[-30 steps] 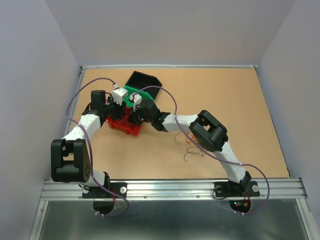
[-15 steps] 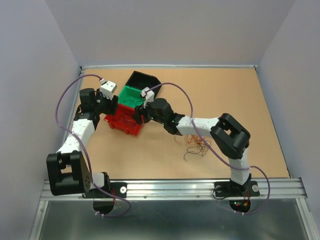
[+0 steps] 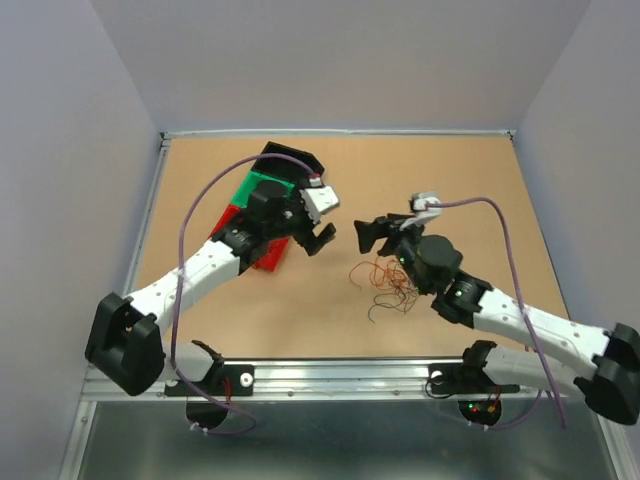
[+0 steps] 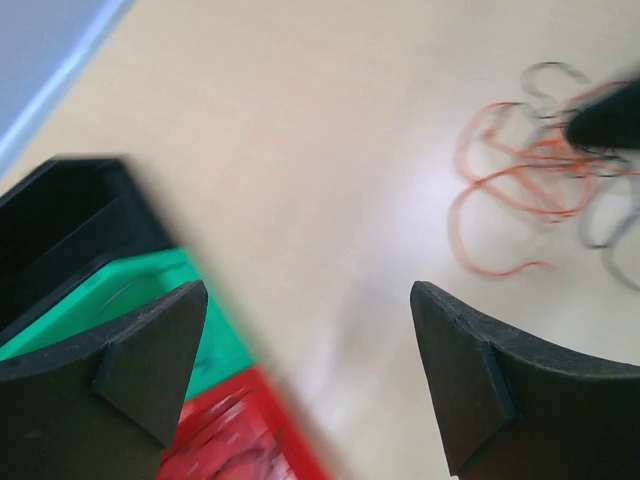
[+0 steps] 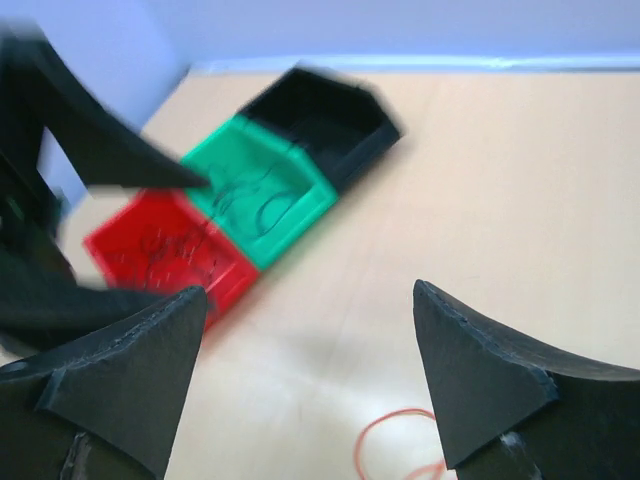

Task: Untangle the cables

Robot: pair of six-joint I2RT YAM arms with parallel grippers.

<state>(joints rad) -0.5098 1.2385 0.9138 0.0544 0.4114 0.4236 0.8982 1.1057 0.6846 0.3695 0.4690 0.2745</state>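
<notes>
Cables (image 3: 388,285) lie as a loose, wiry bunch of orange-red and dark strands on the table (image 3: 480,180), well apart from the row of bins and to its right in the overhead view.

The left arm (image 3: 200,270) stretches across the bins, and the right arm (image 3: 520,320) reaches in high from the far side of the bunch. A second ago both wrists crowded over the bins; now both have swung off them toward the bunch, probably to fetch another strand.

The bins sit in one slanted row: black bin (image 3: 290,158) farthest from the arms' bases, green bin (image 3: 262,186) in the middle, red bin (image 3: 270,257) nearest. The right wrist view suggests thin wires already lying in the green and red ones, though blur makes this uncertain.

The left gripper (image 3: 318,236) hangs just right of the bins, its fingers spread wide with nothing between them. The right gripper (image 3: 368,233) faces it from beyond, above the far edge of the bunch, likewise spread and empty. Judging by this, the two are set to take the tangle from opposite sides.
</notes>
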